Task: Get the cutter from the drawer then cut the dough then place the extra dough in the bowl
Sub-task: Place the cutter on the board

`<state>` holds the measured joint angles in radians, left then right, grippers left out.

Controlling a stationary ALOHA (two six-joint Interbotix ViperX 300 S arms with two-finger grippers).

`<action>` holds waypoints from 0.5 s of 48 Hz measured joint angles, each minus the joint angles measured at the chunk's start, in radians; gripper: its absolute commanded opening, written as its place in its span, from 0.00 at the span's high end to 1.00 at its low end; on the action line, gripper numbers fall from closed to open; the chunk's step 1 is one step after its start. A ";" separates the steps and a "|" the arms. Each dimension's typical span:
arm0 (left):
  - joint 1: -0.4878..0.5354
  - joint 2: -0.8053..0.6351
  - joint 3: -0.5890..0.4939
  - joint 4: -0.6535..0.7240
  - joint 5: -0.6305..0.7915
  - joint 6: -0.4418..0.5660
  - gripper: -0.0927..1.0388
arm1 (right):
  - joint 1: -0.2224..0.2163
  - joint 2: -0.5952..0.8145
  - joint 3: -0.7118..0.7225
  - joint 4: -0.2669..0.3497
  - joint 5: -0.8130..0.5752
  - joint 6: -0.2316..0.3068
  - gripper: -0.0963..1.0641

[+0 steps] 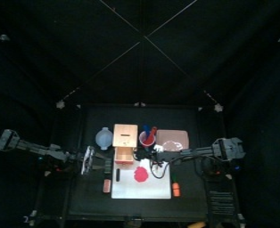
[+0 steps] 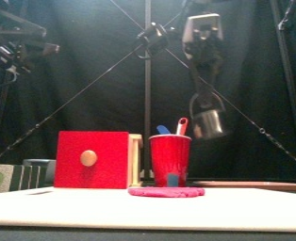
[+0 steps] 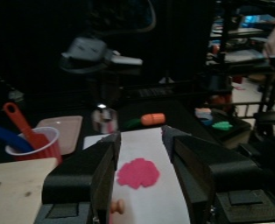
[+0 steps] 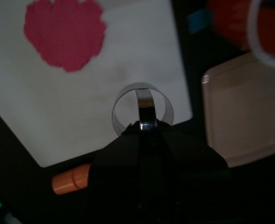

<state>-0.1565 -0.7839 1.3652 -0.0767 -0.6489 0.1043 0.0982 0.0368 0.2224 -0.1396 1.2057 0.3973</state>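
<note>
The cutter point(image 2: 210, 123) hangs in the air above the white cutting board point(image 4: 130, 63), over the back edge nearest the pink tray point(image 4: 245, 105). Its open ring faces down at the board and its wire handle runs up, so its long axis is close to upright, with a slight tilt. It is clear of the surface, higher than the rim of the red cup point(image 2: 170, 156). My right gripper point(image 4: 143, 127) has its jaws pinched tight on the top of the wire handle, and nothing else touches the cutter. The pink dough point(image 1: 143, 176) lies flat near the middle of the board, apart from the spot under the ring; it is a rough round patch, and I see no clear long axis. My left gripper point(image 3: 140, 147) sits off the board's left edge with its jaws spread wide and nothing between them. Behind the board stand the wooden box point(image 2: 134, 160) and the cup, with the bowl point(image 1: 103, 138) left of the box. An orange toy point(image 4: 70, 179) lies just off the board's right edge.
</note>
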 measured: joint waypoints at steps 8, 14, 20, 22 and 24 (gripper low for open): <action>0.083 0.000 -0.025 0.000 0.000 0.000 0.20 | 0.021 -0.078 0.169 0.043 -0.181 0.037 0.55; 0.124 -0.002 -0.038 0.000 0.000 0.000 0.20 | 0.028 -0.112 0.258 -0.006 -0.245 0.084 0.55; 0.147 0.000 -0.038 -0.002 0.000 -0.002 0.20 | 0.046 -0.115 0.325 -0.061 -0.301 0.120 0.54; 0.152 -0.002 -0.038 -0.003 -0.002 -0.003 0.20 | 0.051 -0.115 0.339 -0.071 -0.321 0.124 0.54; 0.155 -0.002 -0.038 -0.006 -0.002 -0.002 0.20 | 0.054 -0.115 0.348 -0.074 -0.341 0.124 0.54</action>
<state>-0.0015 -0.7854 1.3269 -0.0828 -0.6504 0.1028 0.1519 -0.0782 0.5706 -0.2132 0.8652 0.5216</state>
